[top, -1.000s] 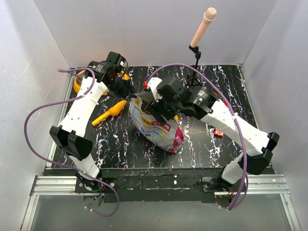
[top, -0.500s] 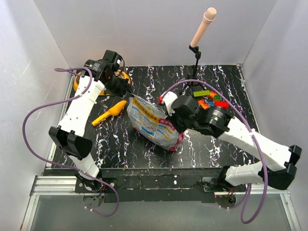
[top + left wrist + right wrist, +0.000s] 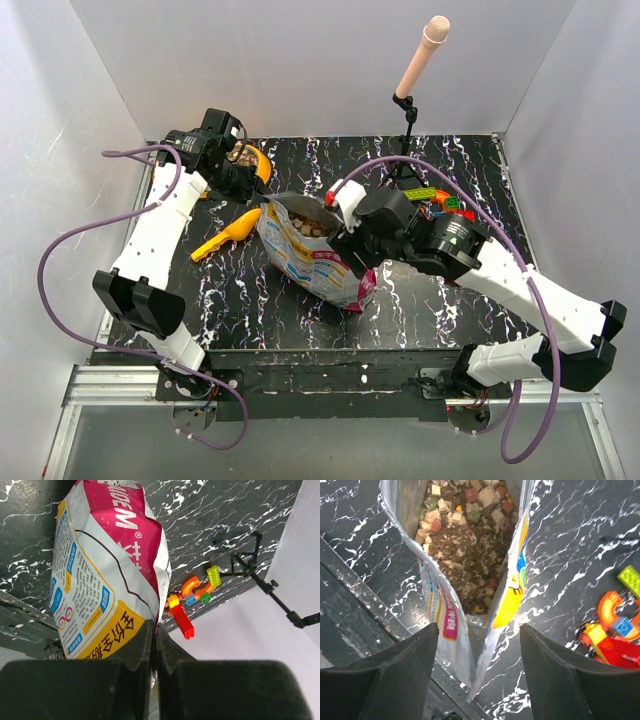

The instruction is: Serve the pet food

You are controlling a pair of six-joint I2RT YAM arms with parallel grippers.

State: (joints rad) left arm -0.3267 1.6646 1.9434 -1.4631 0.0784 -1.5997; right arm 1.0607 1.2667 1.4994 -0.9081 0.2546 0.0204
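Robotics lab, test cell: plain white panels [image 3: 300,60] are boxing in a black marbled table [image 3: 250,300] at 9, 12 and 3 o'clock. An aluminium rail [image 3: 330,385] is running along the 6 o'clock edge, where the bases of the white left arm [image 3: 165,225] and right arm [image 3: 510,275] are sitting bolted side by side. Purple cables [image 3: 46,258] are looping loosely off both arms. At 1 o'clock, a pink foam-tipped wand [image 3: 425,50] is angling up from a thin black stand [image 3: 407,125] against the back panel.
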